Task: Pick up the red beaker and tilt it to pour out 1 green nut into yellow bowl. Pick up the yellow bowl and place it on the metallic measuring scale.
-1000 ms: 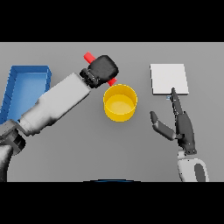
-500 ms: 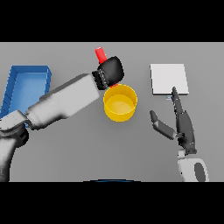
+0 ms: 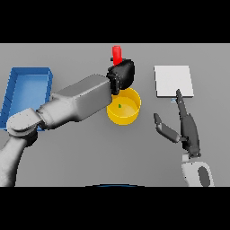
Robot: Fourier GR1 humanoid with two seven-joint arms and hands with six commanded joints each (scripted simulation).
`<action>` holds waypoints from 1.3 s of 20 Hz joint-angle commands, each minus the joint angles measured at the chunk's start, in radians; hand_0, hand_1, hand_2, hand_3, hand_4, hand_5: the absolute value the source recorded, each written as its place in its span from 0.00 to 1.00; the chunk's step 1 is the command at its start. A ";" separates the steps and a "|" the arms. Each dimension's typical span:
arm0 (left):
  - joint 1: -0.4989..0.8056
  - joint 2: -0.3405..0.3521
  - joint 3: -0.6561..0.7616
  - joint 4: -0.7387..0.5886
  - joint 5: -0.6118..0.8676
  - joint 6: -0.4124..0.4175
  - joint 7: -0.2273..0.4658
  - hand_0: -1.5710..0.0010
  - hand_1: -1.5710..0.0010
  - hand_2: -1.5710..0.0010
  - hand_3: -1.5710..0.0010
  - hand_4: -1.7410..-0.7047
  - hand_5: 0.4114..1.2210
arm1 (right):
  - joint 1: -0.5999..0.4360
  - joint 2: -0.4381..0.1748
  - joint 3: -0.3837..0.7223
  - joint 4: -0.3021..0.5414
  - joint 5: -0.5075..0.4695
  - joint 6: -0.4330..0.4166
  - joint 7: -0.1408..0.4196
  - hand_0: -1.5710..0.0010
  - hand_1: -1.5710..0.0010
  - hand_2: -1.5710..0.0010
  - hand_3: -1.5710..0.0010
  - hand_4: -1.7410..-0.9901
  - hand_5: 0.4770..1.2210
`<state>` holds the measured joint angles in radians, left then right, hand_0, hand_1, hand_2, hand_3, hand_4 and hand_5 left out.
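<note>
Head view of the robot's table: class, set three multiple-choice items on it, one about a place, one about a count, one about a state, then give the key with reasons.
1. Where does the metallic scale lie relative to the yellow bowl?
A. Left of it
B. Right of it and farther back
C. Under it

2. How many green nuts show inside the bowl?
A. None
B. One
C. Three

3. What is the left hand doing?
A. Gripping the red beaker
B. Lying flat on the table
C. Holding the bowl

Key: B, the scale sits off to the bowl's right; B, a single green speck lies in it; A, its fingers are curled round the beaker above the bowl's far rim.
</note>
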<state>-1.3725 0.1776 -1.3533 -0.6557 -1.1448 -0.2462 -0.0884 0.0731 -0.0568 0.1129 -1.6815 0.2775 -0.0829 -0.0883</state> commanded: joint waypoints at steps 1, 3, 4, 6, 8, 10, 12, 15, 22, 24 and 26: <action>-0.007 -0.003 -0.016 -0.003 -0.006 -0.003 -0.003 0.00 0.00 0.00 0.00 0.02 1.00 | 0.015 0.004 0.000 -0.008 -0.014 0.007 -0.017 1.00 1.00 1.00 1.00 0.78 0.21; -0.027 -0.006 -0.035 0.002 -0.006 0.000 -0.010 0.00 0.00 0.00 0.00 0.02 1.00 | 0.015 0.003 -0.003 -0.019 -0.020 0.007 -0.015 1.00 1.00 1.00 1.00 0.78 0.21; -0.048 0.001 -0.042 0.009 -0.004 0.011 -0.034 0.00 0.00 0.00 0.00 0.02 1.00 | 0.019 0.011 0.002 -0.026 -0.023 0.007 -0.019 1.00 1.00 1.00 1.00 0.78 0.21; -0.109 0.024 -0.039 0.024 0.009 0.008 -0.059 0.00 0.00 0.00 0.00 0.02 1.00 | 0.011 0.012 0.002 -0.004 -0.027 0.015 -0.021 1.00 1.00 1.00 1.00 0.78 0.22; -0.180 0.046 -0.040 0.074 0.005 0.043 -0.062 0.00 0.00 0.00 0.00 0.02 1.00 | -0.002 0.010 0.000 0.009 -0.028 0.017 -0.034 1.00 1.00 1.00 1.00 0.79 0.23; -0.242 0.063 0.004 0.130 0.048 0.071 -0.070 0.00 0.00 0.00 0.13 0.01 1.00 | 0.006 0.005 0.010 -0.011 -0.011 0.012 -0.060 1.00 1.00 1.00 1.00 0.78 0.24; -0.291 0.086 0.054 0.215 0.093 0.111 -0.045 0.00 0.00 0.00 0.20 0.01 1.00 | 0.016 0.001 0.007 -0.013 -0.011 0.013 -0.054 1.00 1.00 1.00 1.00 0.77 0.25; -0.362 0.126 0.196 0.353 0.241 0.114 -0.016 0.00 0.00 0.00 0.10 0.01 1.00 | -0.006 0.009 0.008 -0.001 -0.030 0.025 -0.041 1.00 1.00 1.00 1.00 0.78 0.24; -0.325 0.292 0.588 0.564 0.735 0.191 0.093 0.00 0.00 0.00 0.09 0.00 1.00 | -0.029 0.014 0.013 0.009 -0.017 0.011 -0.050 1.00 1.00 1.00 1.00 0.84 0.20; -0.271 0.340 0.662 0.605 0.852 0.229 0.097 0.00 0.00 0.00 0.06 0.00 1.00 | -0.033 0.017 0.002 0.017 -0.063 0.038 -0.051 1.00 1.00 1.00 1.00 0.88 0.20; -0.203 0.368 0.710 0.638 0.944 0.280 0.120 0.00 0.00 0.00 0.04 0.00 1.00 | -0.040 0.011 0.003 0.023 -0.065 0.047 -0.055 1.00 1.00 1.00 1.00 0.86 0.21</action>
<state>-1.5733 0.5462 -0.6446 -0.0165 -0.1981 0.0316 0.0330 0.0334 -0.0457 0.1161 -1.6583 0.2122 -0.0359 -0.1443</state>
